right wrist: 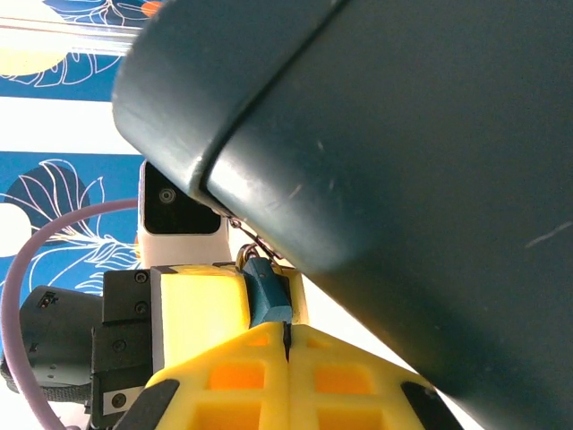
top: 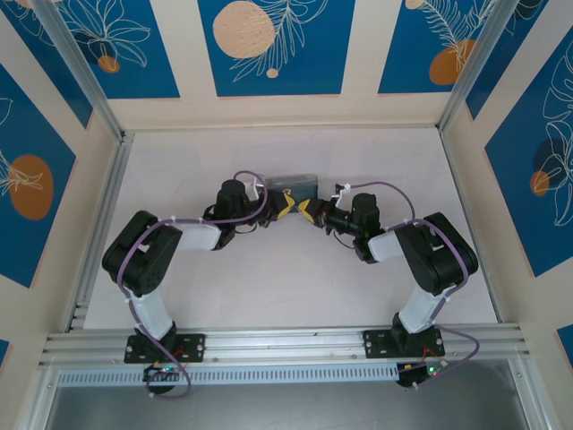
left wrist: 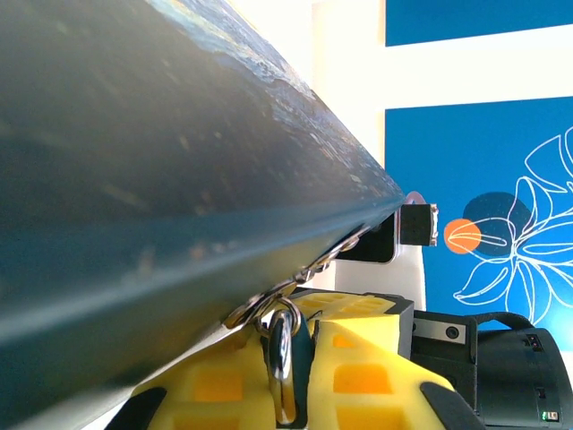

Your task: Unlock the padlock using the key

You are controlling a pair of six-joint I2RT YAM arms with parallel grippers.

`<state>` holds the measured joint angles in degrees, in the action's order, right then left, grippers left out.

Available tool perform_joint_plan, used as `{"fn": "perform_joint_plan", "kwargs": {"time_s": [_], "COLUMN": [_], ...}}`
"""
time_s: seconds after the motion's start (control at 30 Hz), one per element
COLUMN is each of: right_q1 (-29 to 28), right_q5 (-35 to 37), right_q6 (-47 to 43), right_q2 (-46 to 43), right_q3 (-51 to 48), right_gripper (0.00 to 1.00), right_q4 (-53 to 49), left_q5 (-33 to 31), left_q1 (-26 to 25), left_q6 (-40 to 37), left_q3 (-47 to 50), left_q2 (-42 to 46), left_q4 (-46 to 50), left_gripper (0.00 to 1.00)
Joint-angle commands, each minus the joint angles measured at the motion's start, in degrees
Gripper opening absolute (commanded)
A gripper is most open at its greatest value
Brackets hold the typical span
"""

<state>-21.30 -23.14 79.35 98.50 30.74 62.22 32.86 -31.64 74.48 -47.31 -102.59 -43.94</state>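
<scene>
Two grippers: tip to tip at the box [top: 292,184];
Left gripper [left wrist: 286,349]: clamped on the padlock [right wrist: 267,300] hanging from the hasp [left wrist: 269,305];
Right gripper [right wrist: 286,345]: fingers pressed together just under the padlock

Box [right wrist: 403,179] smooth, with a dull sheen and fine scratches; padlock [right wrist: 267,297] matt teal-blue; right claw [right wrist: 286,345] matt yellow plastic; hasp [left wrist: 300,271] shiny metal.
</scene>
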Motion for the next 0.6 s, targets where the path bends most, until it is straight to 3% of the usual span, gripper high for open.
{"fn": "perform_joint_plan", "kwargs": {"time_s": [0.0,0.37,0.47,0.57], "right_q1": [1.52,0.54,-0.97,-1.52], "right_q5": [1.41,-5.13,-3.30,0.20], "right_q6": [0.37,-15.24,-15.67,-9.85], "right_q2": [0.44,-2.43,-3.83,-3.32], "right_q3": [-0.43,0.53,1.90,2.51], "right_gripper": [0.00,0.00,0.00,0.00], "right_q4": [3.62,-1.29,-5.04,-5.60], "left_q5": [4.73,3.66,3.72,3.42], "left_q1": [-2.55,-2.53,-2.52,-2.63], "left_q6": [-1.49,1.16,0.93,1.18], "left_q3": [0.72,0.55,0.29,0.48], "left_q2": [2.74,1.88,1.61,1.20], "left_q4": [-0.67,-3.73,-3.34,-3.59], "left_gripper": [0.00,0.00,0.00,0.00]}}
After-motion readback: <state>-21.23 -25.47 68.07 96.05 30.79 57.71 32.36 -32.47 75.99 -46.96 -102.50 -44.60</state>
